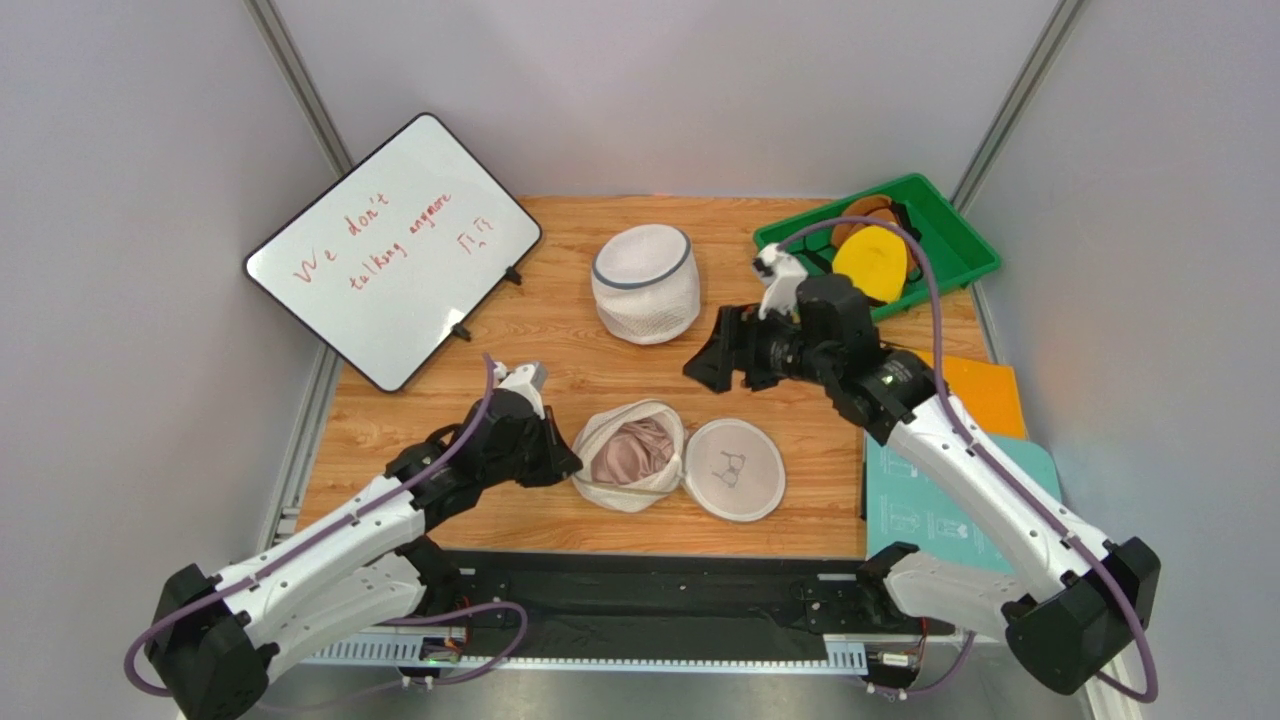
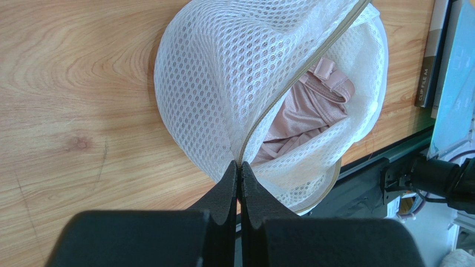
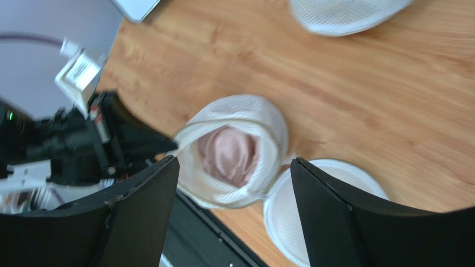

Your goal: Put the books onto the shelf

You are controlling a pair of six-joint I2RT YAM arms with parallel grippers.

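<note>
No shelf is in view. Flat teal and orange covers lie at the table's right edge; I cannot tell whether they are the books. My left gripper is shut on the zip edge of an open white mesh bag that holds a pink garment. Above the table, behind that bag, my right gripper hangs open with nothing between its fingers.
A flat round white mesh piece lies right of the bag. A second white mesh bag stands further back. A whiteboard leans at the back left. A green tray with yellow and brown items sits at the back right.
</note>
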